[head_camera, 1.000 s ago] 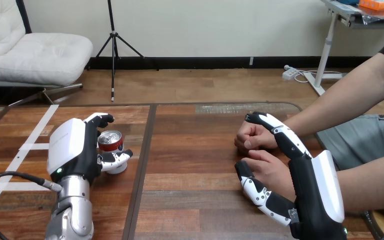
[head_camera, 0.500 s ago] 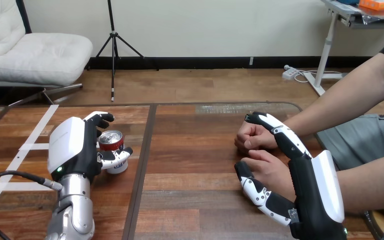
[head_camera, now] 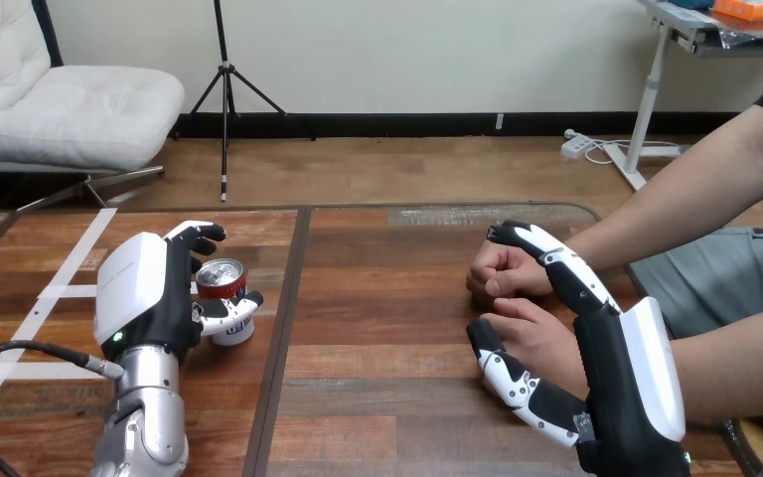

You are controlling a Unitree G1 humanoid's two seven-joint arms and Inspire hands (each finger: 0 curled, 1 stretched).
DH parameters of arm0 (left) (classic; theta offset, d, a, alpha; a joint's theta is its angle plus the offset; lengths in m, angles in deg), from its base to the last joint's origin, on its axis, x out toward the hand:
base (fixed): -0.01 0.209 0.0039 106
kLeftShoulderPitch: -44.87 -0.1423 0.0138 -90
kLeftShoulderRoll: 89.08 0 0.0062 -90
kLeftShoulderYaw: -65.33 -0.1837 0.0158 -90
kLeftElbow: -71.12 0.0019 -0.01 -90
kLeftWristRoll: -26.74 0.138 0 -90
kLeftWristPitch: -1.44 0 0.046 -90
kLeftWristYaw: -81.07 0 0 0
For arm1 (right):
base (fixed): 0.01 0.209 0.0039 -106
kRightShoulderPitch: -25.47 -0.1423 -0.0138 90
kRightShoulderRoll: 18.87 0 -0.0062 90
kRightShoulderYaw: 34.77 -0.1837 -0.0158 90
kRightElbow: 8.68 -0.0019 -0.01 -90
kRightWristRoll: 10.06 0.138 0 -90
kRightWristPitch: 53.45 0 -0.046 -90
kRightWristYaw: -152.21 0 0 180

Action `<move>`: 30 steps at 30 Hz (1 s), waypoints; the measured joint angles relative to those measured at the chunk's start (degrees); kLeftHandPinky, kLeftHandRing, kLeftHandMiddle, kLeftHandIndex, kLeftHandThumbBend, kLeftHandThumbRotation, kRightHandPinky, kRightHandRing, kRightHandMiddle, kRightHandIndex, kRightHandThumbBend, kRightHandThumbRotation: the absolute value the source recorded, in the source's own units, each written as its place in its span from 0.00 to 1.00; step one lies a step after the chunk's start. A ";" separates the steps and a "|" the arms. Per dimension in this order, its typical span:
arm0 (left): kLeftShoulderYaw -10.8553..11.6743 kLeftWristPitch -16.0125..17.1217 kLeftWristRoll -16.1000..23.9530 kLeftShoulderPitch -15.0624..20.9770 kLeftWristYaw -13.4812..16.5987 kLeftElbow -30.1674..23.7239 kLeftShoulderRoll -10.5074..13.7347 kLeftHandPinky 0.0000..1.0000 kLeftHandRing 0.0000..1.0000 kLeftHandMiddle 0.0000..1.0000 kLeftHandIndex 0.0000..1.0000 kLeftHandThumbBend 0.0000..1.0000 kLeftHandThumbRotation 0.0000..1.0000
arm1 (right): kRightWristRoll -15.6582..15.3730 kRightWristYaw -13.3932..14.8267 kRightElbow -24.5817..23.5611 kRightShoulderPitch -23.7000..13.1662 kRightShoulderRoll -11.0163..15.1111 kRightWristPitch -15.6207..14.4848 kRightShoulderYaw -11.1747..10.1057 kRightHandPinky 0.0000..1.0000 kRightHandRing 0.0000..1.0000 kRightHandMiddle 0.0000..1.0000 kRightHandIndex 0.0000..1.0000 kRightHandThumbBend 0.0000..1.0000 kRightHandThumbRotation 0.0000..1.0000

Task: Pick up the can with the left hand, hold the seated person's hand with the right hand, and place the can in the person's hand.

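A red and white can (head_camera: 225, 301) stands on the wooden table (head_camera: 387, 298) at the left. My left hand (head_camera: 144, 296) is wrapped round it, fingers (head_camera: 199, 237) curled behind and thumb across its front. At the right the person's two hands rest on the table: a fist (head_camera: 502, 270) farther off and a nearer hand (head_camera: 536, 336). My right hand (head_camera: 624, 370) comes in beside the nearer hand. Its thumb (head_camera: 513, 386) is held above the nearer hand, and its fingers (head_camera: 556, 263) reach over that hand and across the fist's wrist.
A dark seam (head_camera: 283, 328) runs down the table between the can and the person's hands. White tape lines (head_camera: 55, 293) mark the table's left part. The person's forearms (head_camera: 686, 199) come in from the right edge.
My left hand has tightened slightly on the can, and the can has shifted a little with it. The right hand and the person's hands have not moved.
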 measured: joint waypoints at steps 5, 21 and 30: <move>-0.06 -0.14 0.00 0.16 -0.23 0.08 0.03 0.58 0.69 0.74 0.73 0.66 0.03 | 0.01 -0.03 -0.37 0.01 0.00 -0.25 0.00 0.83 0.86 0.85 0.79 0.44 0.00; -0.50 -2.40 0.20 1.47 -2.82 0.08 0.34 0.59 0.72 0.78 0.78 0.67 0.10 | -0.01 -0.61 -0.89 0.16 0.04 -0.88 0.00 0.83 0.86 0.86 0.78 0.44 0.00; -0.85 -3.07 0.35 1.67 -3.21 0.05 0.50 0.59 0.72 0.79 0.80 0.68 0.13 | -0.09 -0.96 -1.24 0.69 0.04 -1.54 0.00 0.83 0.86 0.86 0.78 0.45 0.00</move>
